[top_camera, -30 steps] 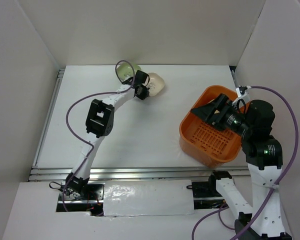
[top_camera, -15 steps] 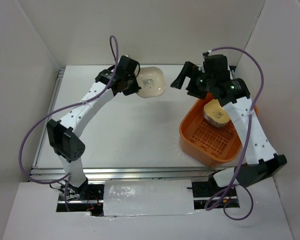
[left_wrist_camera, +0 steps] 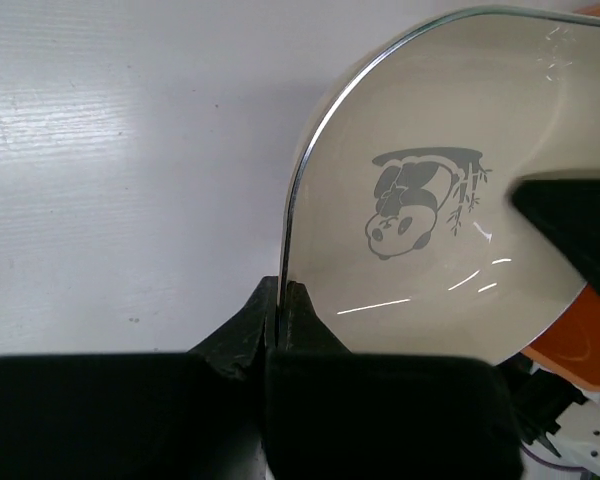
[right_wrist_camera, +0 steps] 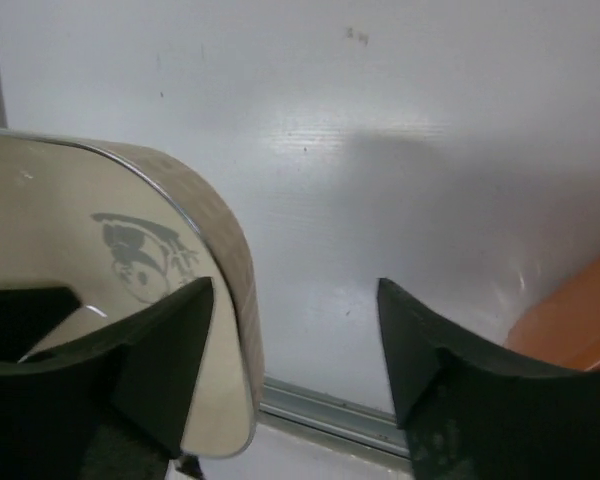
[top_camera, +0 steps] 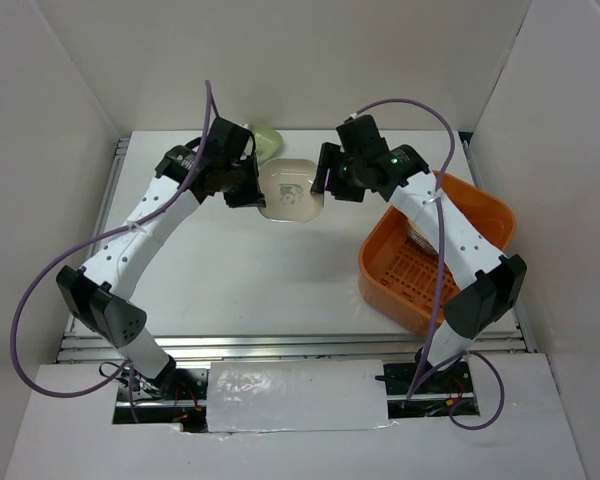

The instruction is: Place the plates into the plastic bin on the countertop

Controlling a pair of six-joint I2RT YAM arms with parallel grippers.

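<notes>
My left gripper (top_camera: 258, 190) is shut on the left rim of a cream plate (top_camera: 290, 190) with a grey panda print and holds it above the white countertop (top_camera: 230, 270). The left wrist view shows the fingers (left_wrist_camera: 300, 310) pinching the rim of that plate (left_wrist_camera: 420, 150). My right gripper (top_camera: 323, 182) is open at the plate's right edge. In the right wrist view (right_wrist_camera: 295, 300) the plate's rim (right_wrist_camera: 230, 290) lies between the jaws, untouched. A green plate (top_camera: 266, 136) lies at the back. The orange plastic bin (top_camera: 460, 290) stands at the right.
White walls enclose the countertop on three sides. A metal rail (top_camera: 280, 345) runs along its near edge and another (top_camera: 95, 230) along the left. A plate in the bin (top_camera: 412, 236) is mostly hidden behind the right arm.
My left gripper lifted the cream plate and carried it toward the middle. My right gripper left the bin, swung left and now straddles the plate's right edge. A plate now lies in the bin.
</notes>
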